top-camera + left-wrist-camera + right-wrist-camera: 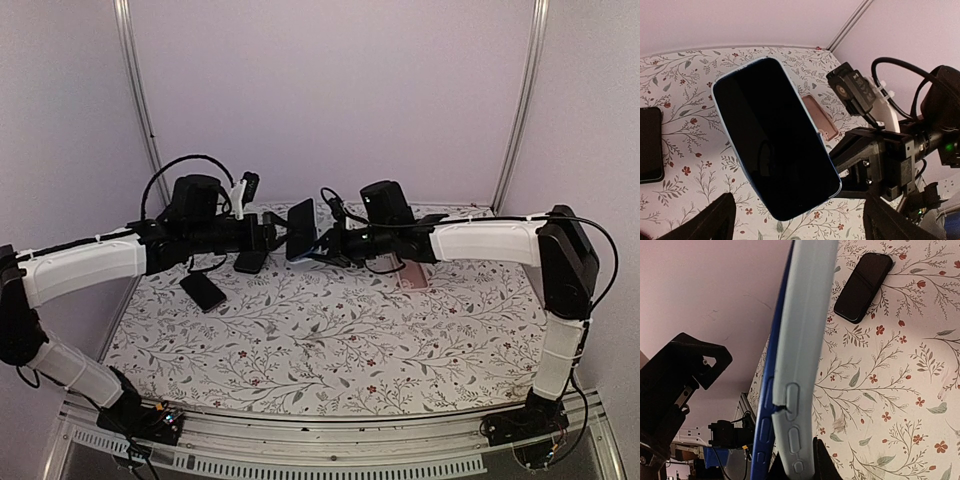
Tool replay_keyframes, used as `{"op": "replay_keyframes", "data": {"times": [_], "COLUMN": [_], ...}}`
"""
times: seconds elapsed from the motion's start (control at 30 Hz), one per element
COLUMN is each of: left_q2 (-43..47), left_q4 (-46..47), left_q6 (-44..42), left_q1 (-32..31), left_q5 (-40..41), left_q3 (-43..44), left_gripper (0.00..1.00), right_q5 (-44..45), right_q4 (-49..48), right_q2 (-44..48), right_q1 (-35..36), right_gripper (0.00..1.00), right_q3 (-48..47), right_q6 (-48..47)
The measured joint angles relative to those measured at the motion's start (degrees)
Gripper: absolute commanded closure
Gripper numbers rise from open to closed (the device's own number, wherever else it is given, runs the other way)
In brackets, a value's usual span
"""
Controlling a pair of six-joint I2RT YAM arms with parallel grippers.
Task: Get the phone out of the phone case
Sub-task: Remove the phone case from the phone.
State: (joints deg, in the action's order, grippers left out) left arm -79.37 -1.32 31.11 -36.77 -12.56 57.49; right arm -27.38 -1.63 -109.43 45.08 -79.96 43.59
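Observation:
A phone with a dark screen [772,135] sits in a light blue case [802,340] and is held up in the air between the two arms [301,230]. In the right wrist view it is edge-on: the dark blue phone edge [765,410] shows beside the case, whose side lip is split near the buttons. My right gripper [795,467] is shut on the cased phone's lower end and also shows in the left wrist view [875,160]. My left gripper [797,212] is open, its fingers spread wide just short of the phone's near end.
A black phone [203,291] and another dark object [250,262] lie on the floral tablecloth at the left. A pink case [412,275] lies under the right arm and also shows in the left wrist view [818,117]. Walls close the back and sides.

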Motion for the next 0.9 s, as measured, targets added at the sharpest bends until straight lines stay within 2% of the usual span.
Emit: {"op": "replay_keyframes", "data": {"times": [0.3,0.9], "left_q2": [-5.2,-12.39], "left_q4": [-11.82,-14.86], "left_q6": [-6.29,0.28], "left_q1": [-5.09,-4.96], "left_q5": [11.47,10.51], "left_q3": [8.11,14.75], "left_gripper": [0.1,0.11], "right_q5": [0.24,11.21], "right_q4": [5.11,12.94], "right_q2": [-2.19,-4.33], "right_q1": [-0.04,2.14], "right_gripper": [1.0,1.0], "right_q3": [-4.24,-10.21], "right_q6": [-0.46,-6.97]}}
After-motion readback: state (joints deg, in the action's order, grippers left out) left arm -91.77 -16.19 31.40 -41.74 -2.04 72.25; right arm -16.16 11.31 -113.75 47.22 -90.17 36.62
